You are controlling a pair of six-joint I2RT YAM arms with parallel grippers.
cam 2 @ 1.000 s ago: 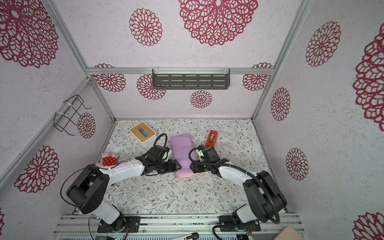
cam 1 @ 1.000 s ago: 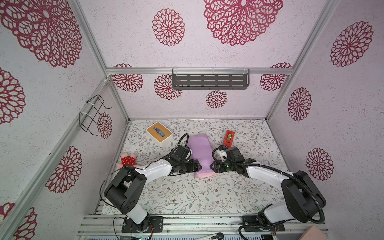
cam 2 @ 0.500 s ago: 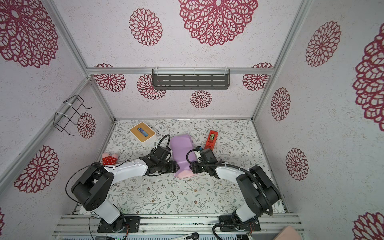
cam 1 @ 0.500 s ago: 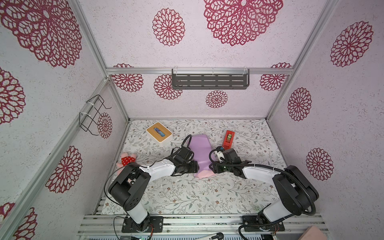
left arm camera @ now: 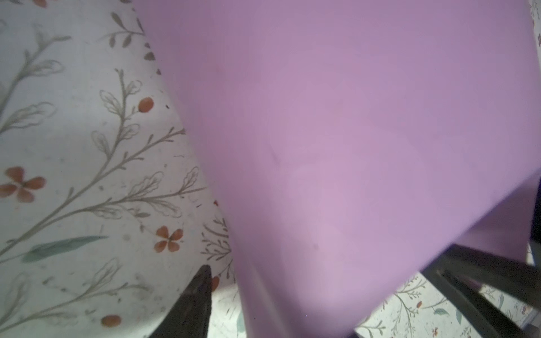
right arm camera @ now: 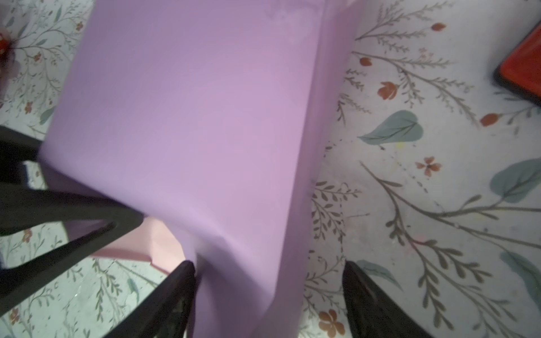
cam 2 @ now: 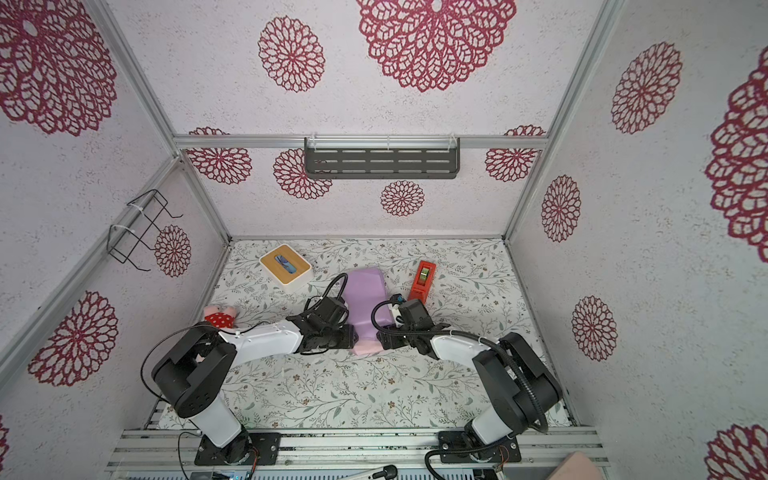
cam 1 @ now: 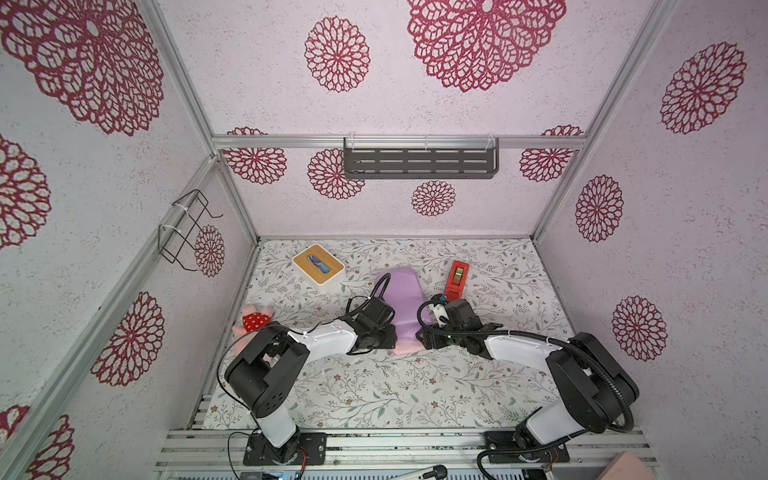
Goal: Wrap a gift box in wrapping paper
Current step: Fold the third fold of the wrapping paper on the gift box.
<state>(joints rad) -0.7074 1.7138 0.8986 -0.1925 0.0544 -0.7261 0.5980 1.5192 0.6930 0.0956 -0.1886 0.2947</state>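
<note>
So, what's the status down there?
Right gripper open astride edge of paper; left gripper opposite, jaws unclear. Paper draped lilac-side up, box covered. Red dispenser near right wrist.

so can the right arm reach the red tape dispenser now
Probably yes: the tape dispenser lies just past the right gripper, nothing between, though its open jaws straddle the wrapping paper.
</note>
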